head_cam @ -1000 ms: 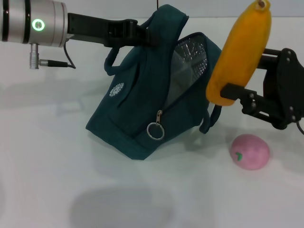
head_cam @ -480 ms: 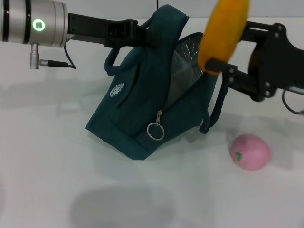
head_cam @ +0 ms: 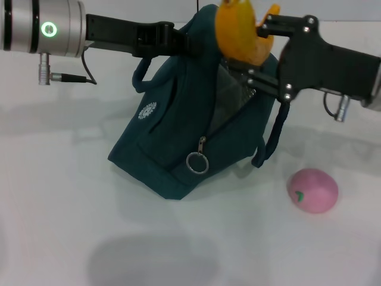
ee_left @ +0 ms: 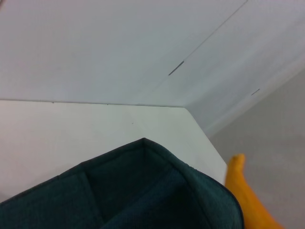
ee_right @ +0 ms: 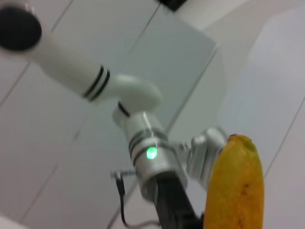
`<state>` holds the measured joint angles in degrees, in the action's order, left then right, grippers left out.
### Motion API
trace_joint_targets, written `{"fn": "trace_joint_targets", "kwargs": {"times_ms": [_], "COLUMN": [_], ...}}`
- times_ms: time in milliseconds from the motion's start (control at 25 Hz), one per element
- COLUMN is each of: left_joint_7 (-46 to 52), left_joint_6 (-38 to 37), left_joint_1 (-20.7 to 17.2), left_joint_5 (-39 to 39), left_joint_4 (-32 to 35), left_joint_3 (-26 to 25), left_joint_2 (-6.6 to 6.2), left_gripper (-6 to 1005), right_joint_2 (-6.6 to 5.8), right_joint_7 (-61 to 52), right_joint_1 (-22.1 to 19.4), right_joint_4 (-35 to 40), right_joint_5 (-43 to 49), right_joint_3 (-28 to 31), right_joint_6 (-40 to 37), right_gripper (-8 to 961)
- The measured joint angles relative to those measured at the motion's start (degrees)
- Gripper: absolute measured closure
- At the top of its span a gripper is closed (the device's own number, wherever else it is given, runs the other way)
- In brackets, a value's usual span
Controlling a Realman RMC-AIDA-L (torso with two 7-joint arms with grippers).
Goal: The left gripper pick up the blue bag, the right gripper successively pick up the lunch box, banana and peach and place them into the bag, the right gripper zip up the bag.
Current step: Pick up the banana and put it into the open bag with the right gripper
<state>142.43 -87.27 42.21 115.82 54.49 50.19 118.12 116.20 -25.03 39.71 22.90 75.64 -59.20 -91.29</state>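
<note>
Gripping the banana [head_cam: 237, 31] over the blue bag [head_cam: 178, 143]'s open mouth, the right gripper [head_cam: 257, 44] risked snagging its long fruit on the rim the left gripper [head_cam: 178, 43] held up.

Work surface: a plain white table [head_cam: 71, 196], matte, evenly lit, with soft grey shadows pooled in places. Its far edge runs straight across the very top of the head view. In the left wrist view the table corner [ee_left: 187, 109] shows, meeting a pale wall [ee_left: 95, 43] of large flat panels split by thin dark seams. Beyond the corner, a grey floor [ee_left: 276, 129] drops away beside a lighter baseboard strip. The right wrist view shows more panelled surface [ee_right: 57, 157], whitish grey, crossed by faint straight seams. Light diffuse, no hard glare.
</note>
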Motion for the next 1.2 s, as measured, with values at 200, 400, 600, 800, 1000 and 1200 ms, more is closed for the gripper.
{"fn": "trace_joint_targets", "kwargs": {"times_ms": [200,400,600,800,1000,1200], "left_joint_7": [-0.05,-0.05,-0.12,-0.18,-0.25,-0.31], "left_joint_6": [0.0,0.0,0.0,-0.01,-0.19,-0.85], "left_joint_1": [-0.04,-0.12,-0.29,-0.55,-0.6,-0.6], "left_joint_5": [-0.08,-0.11,-0.14,-0.18,-0.18,-0.18], "left_joint_4": [0.0,0.0,0.0,0.01,0.01,0.01], "left_joint_3": [0.0,0.0,-0.05,-0.22,-0.02,-0.14], "left_joint_2": [0.0,-0.01,-0.37,-0.52,-0.29,-0.12], "left_gripper": [943,943,943,943,943,942], "right_joint_2": [0.0,-0.16,-0.66,-0.88,-0.89,-0.86], "right_joint_7": [0.24,-3.6,-10.41,-18.46,-20.76,-26.37], "right_joint_1": [1.07,1.4,-0.47,-4.23,-4.92,-3.68], "right_joint_4": [0.51,0.7,3.51,9.95,11.28,13.72], "right_joint_5": [-0.79,-0.74,-0.26,3.61,5.79,11.08], "right_joint_3": [-3.5,-7.45,-9.7,-11.26,-11.12,-13.37], "right_joint_6": [4.91,8.3,7.74,9.7,10.46,10.63], "right_gripper": [522,522,522,522,521,521]}}
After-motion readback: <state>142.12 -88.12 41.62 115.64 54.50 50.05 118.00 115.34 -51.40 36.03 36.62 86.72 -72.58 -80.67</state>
